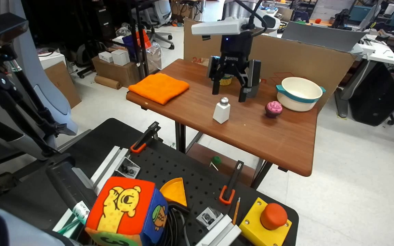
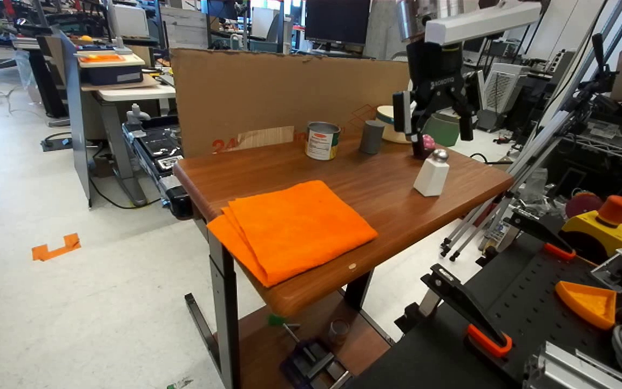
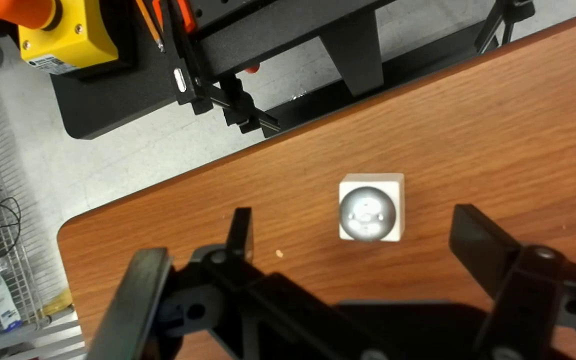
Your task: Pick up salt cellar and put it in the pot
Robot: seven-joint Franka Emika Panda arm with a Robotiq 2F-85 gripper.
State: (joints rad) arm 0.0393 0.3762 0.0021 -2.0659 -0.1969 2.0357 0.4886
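Observation:
The salt cellar (image 1: 221,112), a white tapered shaker with a round metal top, stands upright on the brown table. It also shows in an exterior view (image 2: 432,175) and, from above, in the wrist view (image 3: 368,212). My gripper (image 1: 228,92) is open and empty, pointing down, above the table. In the wrist view the gripper (image 3: 353,222) has the salt cellar in the gap between its fingers, touching neither. The pot (image 1: 294,103), cream with a teal band and handles, stands at a table corner. It is partly hidden in an exterior view (image 2: 394,135) and out of the wrist view.
A pink-topped cup (image 1: 273,109) stands between salt cellar and pot. A grey cup (image 2: 372,137) and a paint can (image 2: 322,141) stand near the cardboard wall (image 2: 268,86). A folded orange cloth (image 1: 159,88) lies at one table end. The table edge is close to the salt cellar.

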